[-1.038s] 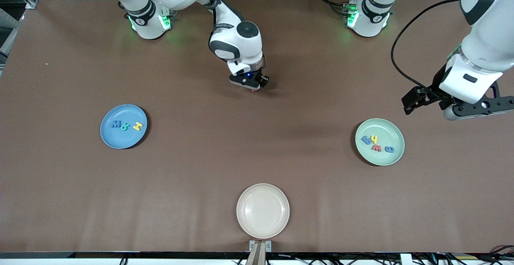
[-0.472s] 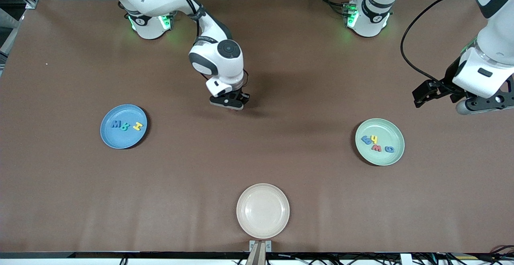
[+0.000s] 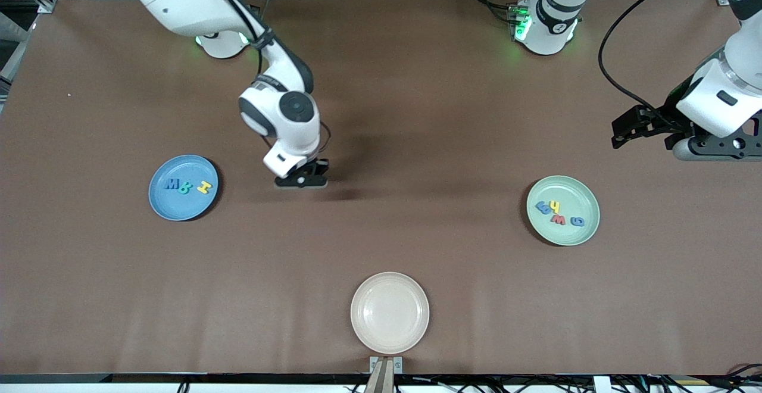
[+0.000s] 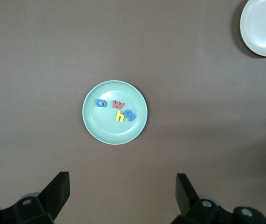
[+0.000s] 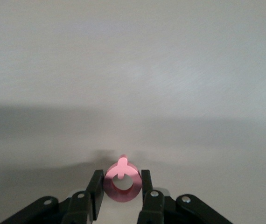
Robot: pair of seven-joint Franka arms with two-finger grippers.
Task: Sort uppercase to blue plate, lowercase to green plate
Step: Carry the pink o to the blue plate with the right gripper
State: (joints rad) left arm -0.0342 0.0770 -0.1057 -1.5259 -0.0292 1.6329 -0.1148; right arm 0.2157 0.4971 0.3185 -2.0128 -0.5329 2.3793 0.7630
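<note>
My right gripper (image 3: 301, 181) (image 5: 121, 183) is shut on the red Q (image 5: 122, 197), which lies flat between the pads. It hangs over bare table beside the blue plate (image 3: 178, 207), on the side toward the table's middle. The gripper hides the Q in the front view. The blue plate holds the blue M (image 3: 171, 184), teal B (image 3: 185, 188) and yellow H (image 3: 204, 187). The green plate (image 3: 565, 233) (image 4: 114, 134) holds several lowercase letters (image 3: 558, 213) (image 4: 119, 109). My left gripper (image 3: 714, 149) (image 4: 122, 186) is open and empty, up in the air by the green plate.
A cream plate (image 3: 390, 312) (image 4: 263, 25) with nothing in it sits near the table's front edge, at the middle. Brown tabletop lies between the plates.
The right arm has carried the red Q from the table's middle toward the blue plate. The left arm has drifted slightly back toward its end of the table.
</note>
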